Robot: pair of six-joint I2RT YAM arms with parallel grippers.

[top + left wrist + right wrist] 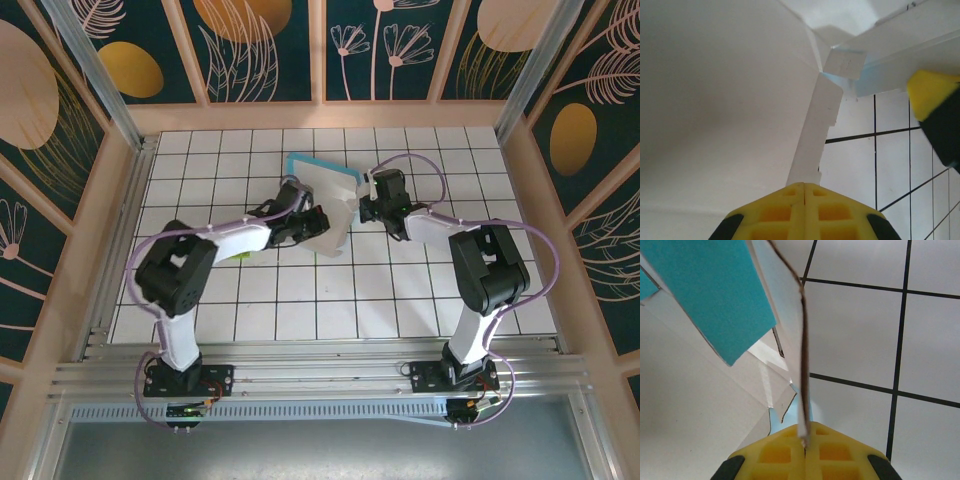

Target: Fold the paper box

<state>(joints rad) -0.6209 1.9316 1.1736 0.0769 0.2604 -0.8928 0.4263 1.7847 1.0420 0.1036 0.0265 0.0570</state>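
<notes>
Where right fingers (835, 455) pinch, paper box (705, 290) edge vanishes

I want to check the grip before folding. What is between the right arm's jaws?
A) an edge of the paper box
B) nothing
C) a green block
A: in the right wrist view a thin edge of the paper box runs down into the shut yellow jaws.

Paper box (325, 200) is blocked on both sides: left gripper (318, 222) shut on nothing over its middle, right gripper (367, 207) clamped on its right edge, with the arms filling the room beside it. Bare tiles (330, 290) in front of the paper box between the arms, and behind it up to the back wall (320, 115).
</notes>
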